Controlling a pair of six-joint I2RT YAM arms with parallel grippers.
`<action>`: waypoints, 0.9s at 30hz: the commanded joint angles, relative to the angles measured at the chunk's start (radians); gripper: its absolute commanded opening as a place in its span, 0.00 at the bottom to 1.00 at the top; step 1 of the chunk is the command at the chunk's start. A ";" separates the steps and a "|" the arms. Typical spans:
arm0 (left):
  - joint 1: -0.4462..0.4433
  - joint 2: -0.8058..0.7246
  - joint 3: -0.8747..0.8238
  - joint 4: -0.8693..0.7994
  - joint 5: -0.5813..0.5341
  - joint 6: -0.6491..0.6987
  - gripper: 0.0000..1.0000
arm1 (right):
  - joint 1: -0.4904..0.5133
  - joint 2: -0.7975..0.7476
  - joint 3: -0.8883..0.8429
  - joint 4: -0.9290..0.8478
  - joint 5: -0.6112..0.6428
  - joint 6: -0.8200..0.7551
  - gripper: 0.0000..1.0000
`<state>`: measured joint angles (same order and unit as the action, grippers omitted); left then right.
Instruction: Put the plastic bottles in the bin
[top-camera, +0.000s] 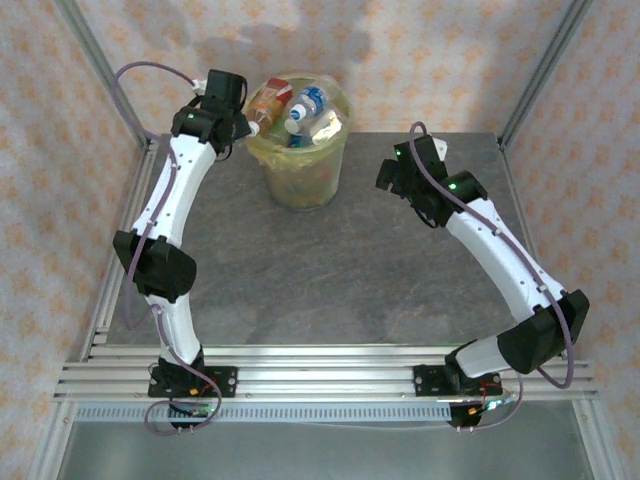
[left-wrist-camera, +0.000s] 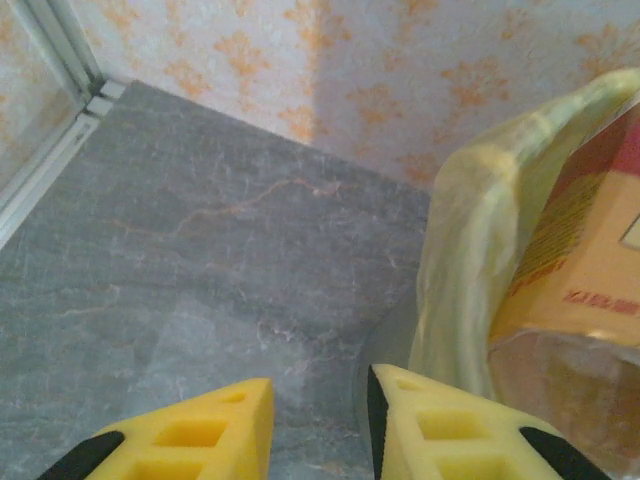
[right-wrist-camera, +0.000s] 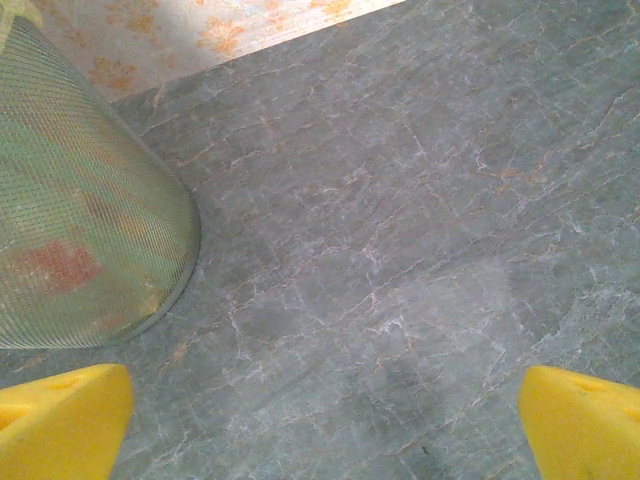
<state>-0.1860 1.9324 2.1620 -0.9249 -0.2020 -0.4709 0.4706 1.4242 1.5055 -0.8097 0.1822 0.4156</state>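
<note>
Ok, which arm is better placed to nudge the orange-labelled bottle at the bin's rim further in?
Left. The left gripper is at the bin rim beside the orange-labelled bottle; the right gripper hangs apart.

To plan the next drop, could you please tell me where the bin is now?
In the top view the bin stands near the far edge of the table, a little left of centre, the left gripper close beside its left rim.

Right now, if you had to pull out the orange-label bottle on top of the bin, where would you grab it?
Likely across its labelled middle, coming straight down from above. The orange-label bottle lies atop the pile with its round side facing up, hemmed in sideways by the bin and a blue-label bottle.
</note>
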 joint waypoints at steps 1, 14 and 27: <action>-0.001 -0.068 -0.037 -0.019 0.013 -0.024 0.29 | 0.009 -0.016 0.015 0.006 0.006 -0.001 0.99; -0.001 -0.086 -0.082 0.044 0.097 -0.048 0.28 | 0.010 -0.016 0.023 0.003 0.007 0.000 0.99; -0.002 -0.038 -0.028 0.037 0.140 -0.047 0.28 | 0.010 -0.018 0.021 0.003 0.009 0.001 0.99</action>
<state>-0.1860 1.8751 2.0964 -0.9001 -0.0807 -0.5014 0.4706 1.4242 1.5055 -0.8101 0.1822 0.4156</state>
